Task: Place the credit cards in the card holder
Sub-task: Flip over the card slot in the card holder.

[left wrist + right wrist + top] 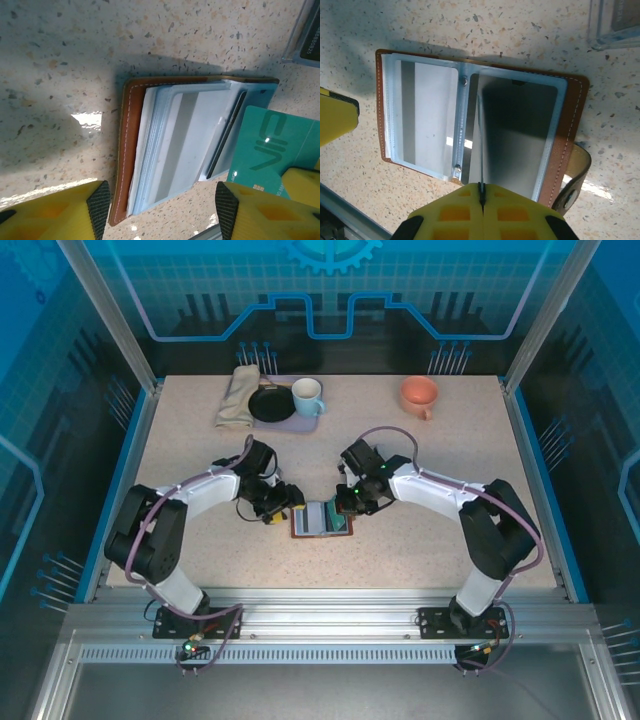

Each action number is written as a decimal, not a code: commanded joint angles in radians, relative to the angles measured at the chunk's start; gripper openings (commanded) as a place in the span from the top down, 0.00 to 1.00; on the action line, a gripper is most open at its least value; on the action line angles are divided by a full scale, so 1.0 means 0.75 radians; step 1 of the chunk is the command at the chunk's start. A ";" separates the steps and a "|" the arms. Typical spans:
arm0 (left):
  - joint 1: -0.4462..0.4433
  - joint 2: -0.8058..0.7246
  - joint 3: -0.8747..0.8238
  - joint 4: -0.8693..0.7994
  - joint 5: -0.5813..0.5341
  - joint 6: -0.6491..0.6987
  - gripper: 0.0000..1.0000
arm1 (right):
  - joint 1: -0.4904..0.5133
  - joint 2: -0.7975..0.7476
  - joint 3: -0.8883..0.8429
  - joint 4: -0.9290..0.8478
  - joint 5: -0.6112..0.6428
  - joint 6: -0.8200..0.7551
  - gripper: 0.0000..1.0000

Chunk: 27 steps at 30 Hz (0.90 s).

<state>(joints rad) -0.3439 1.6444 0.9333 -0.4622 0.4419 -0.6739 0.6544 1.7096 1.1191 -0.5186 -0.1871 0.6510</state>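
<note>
Top external view gives us the counter (440, 470) with the holder (322, 519) lying open near its middle, between the two end effectors. The left end effector (272, 504) is just beside its left edge and the right end effector (350, 502) is over its right part. At the far side we see a towel (238, 397), a dark plate (270, 403) and a mug (307, 397), and well apart to the right an orange cup (420, 395)

From the left wrist we see the left end effector (162, 211) spread wide, with nothing gripped between its fingers (55, 212). The holder (125, 150) lies flat beyond them, with its brown cover on one side and light blue sleeves stacked on it. A pale card (182, 135) with a grey stripe sits in the top sleeve. A teal card (265, 150) is held up by the right end effector just beside the sleeves, on the side away from the brown edge. One yellow finger covers its corner in this view. A clear box (306, 35) is in the corner, apart from the holder

From the right wrist we see the right end effector (481, 212) pressed together on a thin sheet (480, 150), which stands on edge over the open holder (568, 130). This sheet is the teal card. The snap tab (575, 175) sticks out from the brown cover beside the yellow fingers
</note>
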 commanded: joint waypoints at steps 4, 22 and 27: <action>0.009 0.075 -0.018 0.061 0.060 0.035 0.43 | 0.007 0.034 0.027 -0.014 0.063 0.005 0.97; 0.010 0.005 -0.067 0.148 0.155 0.020 0.62 | -0.003 0.060 0.028 -0.057 0.114 -0.001 0.97; 0.009 -0.036 -0.082 0.170 0.185 0.007 0.65 | -0.003 0.061 0.031 -0.057 0.114 -0.001 0.97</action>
<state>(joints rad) -0.3439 1.6508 0.8871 -0.3523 0.5392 -0.6628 0.6540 1.7348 1.1221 -0.5243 -0.1295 0.6510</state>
